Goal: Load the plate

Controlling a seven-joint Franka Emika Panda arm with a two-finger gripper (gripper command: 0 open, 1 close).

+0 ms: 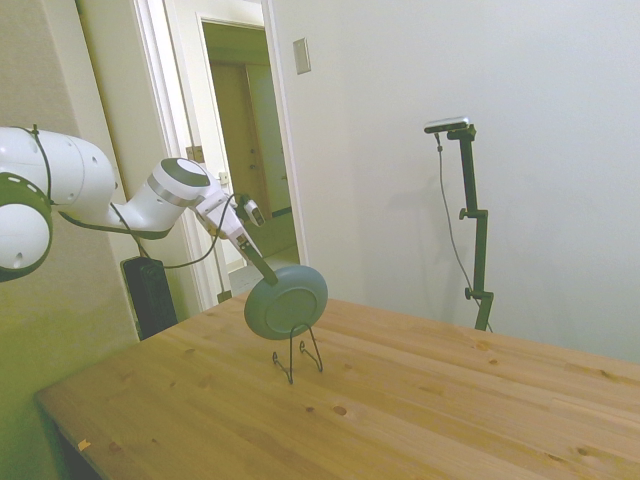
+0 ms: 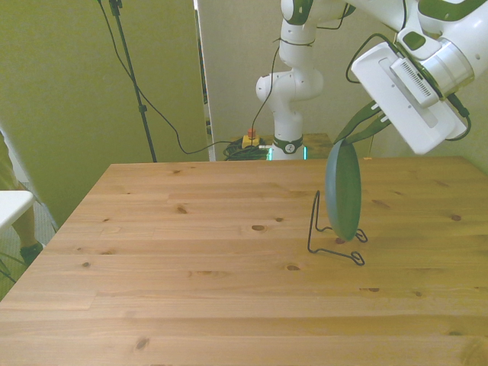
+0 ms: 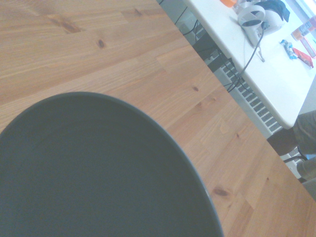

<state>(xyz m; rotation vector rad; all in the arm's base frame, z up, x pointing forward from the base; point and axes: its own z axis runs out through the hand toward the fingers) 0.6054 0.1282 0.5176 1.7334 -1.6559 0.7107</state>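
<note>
- Your pincer (image 1: 262, 266) is clamped on the top rim of the plate (image 1: 286, 301)
- Plate hangs on edge below it, still above the base of the wire rack (image 2: 335, 238) on the counter (image 2: 191, 259)
- Ease down, keep it vertical, release only once it's seated

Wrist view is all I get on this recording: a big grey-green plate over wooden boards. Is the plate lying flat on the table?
Observer: No. In the side view the plate stands on edge, tilted, held at its upper rim by the gripper.
Operator: Is there anything under it?
Observer: Yes, a thin black wire rack stands on the table, and the plate's lower edge is at the rack. Whether it already rests in it, I cannot tell.
Operator: Where on the table is that?
Observer: Toward the front view's right, about midway between the near and far edges.
</note>
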